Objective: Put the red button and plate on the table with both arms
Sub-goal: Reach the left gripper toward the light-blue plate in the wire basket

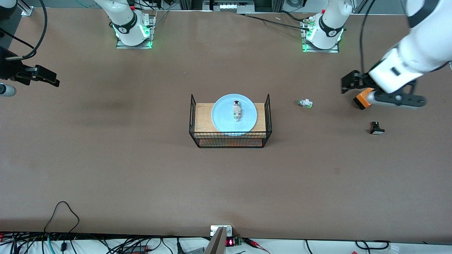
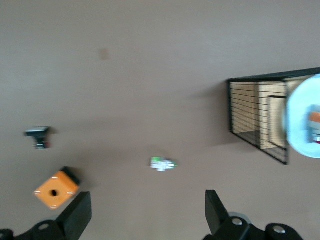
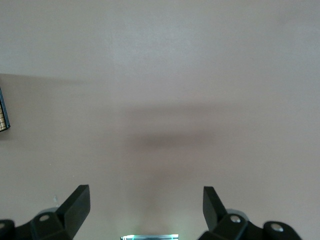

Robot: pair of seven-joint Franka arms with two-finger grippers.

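With both my left gripper point(image 2: 145, 215) and right gripper point(image 3: 145, 212) wide open and empty over bare table point(image 1: 106, 158), I judge the small, light red button point(image 1: 236, 110), lying on the rigid, slippery plate point(image 1: 222, 118) atop the basket point(image 1: 229, 139), best pinched across its body, the plate by its rim.

Left wrist view cuts the plate point(image 2: 304, 117) at its edge; the red button point(image 2: 314, 126) on it shows as a blur.
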